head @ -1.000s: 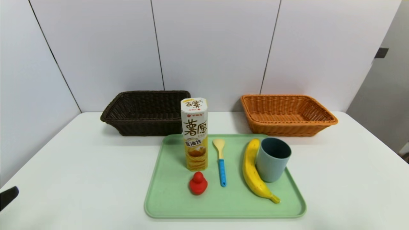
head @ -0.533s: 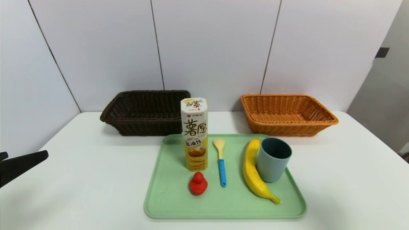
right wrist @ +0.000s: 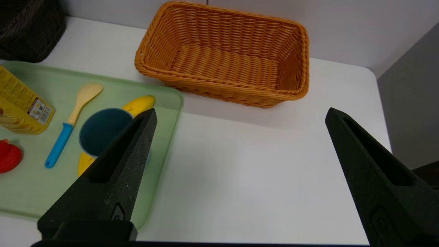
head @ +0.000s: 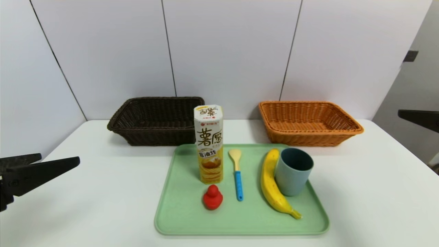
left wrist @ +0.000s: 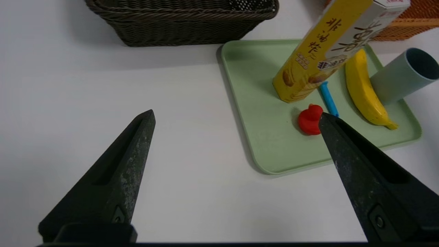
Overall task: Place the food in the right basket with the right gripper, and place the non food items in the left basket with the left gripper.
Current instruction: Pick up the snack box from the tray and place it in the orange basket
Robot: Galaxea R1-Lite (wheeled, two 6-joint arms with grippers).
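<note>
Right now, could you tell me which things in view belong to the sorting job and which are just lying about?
Part of the job:
snack box
banana
duck
spoon
cup
dark basket
orange basket
left gripper, open over bare table
right gripper, open near the orange basket

Just lying about:
green tray
table

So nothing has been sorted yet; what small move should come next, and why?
Probably bring the open left gripper in over the red duck. Both baskets are empty, all five items sit on the green tray, and the duck lies nearest that gripper, clear of the snack box. The right gripper is also open.
</note>
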